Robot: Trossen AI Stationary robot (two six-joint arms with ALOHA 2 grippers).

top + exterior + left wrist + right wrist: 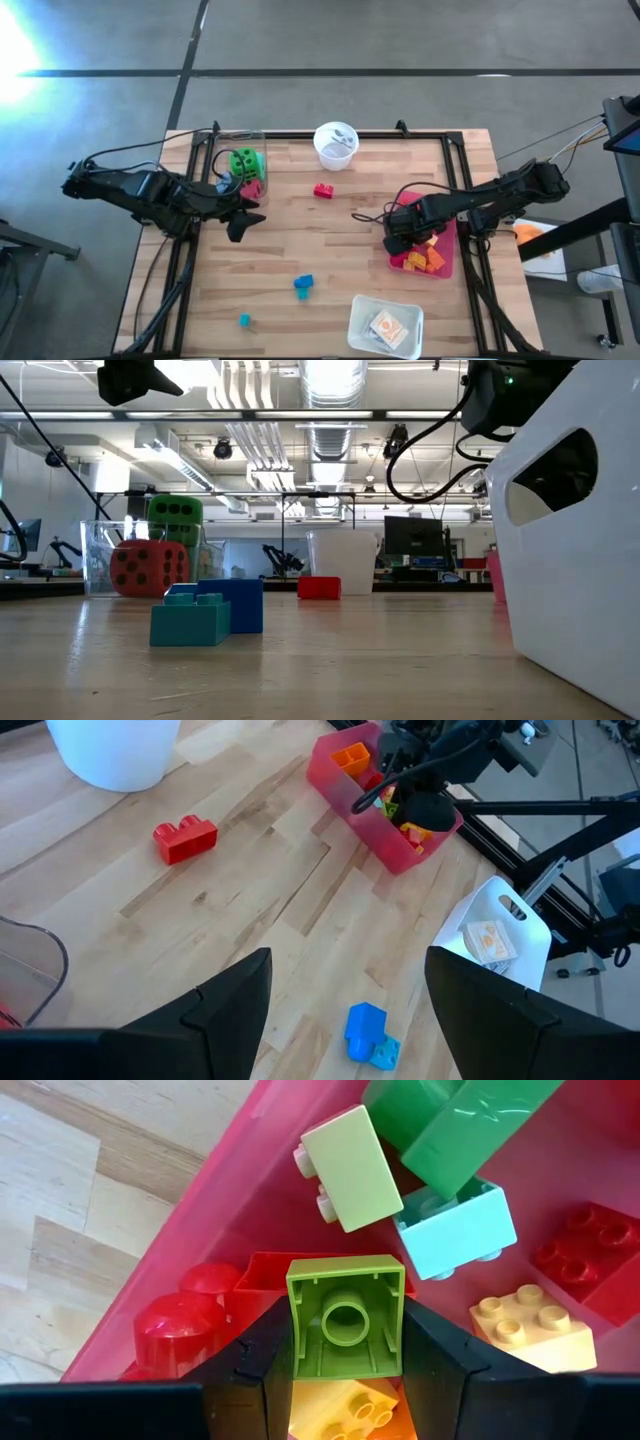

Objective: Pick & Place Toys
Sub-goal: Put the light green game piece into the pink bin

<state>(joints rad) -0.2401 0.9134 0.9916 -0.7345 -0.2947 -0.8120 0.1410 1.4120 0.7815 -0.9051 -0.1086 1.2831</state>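
On the wooden table, largest first: two dark arms reaching in from either side. At the left side, left gripper raised clear of the boards, fingers spread apart, nothing between them. At the right side, right gripper lowered over the near-left corner of the pink bin, clamped on a light green brick, hollow underside facing the wrist camera.

Next in size, near the left rear corner, a clear container holding the green die stacked above the red die, both black-dotted. Just beside the left gripper. At the front right, a white rectangular tray with a small packet inside. At the rear middle, a white round cup.

Inside the pink bin, close around the held brick: a red brick with round studs, a pale green brick, a darker green brick, a pale teal brick, a cream brick, a dark red brick, an orange brick under the fingers.

Smallest, loose on the boards: a red brick just in front of the cup, well apart from both grippers. A blue brick touching a teal brick toward the front middle. A tiny teal piece near the front left edge.
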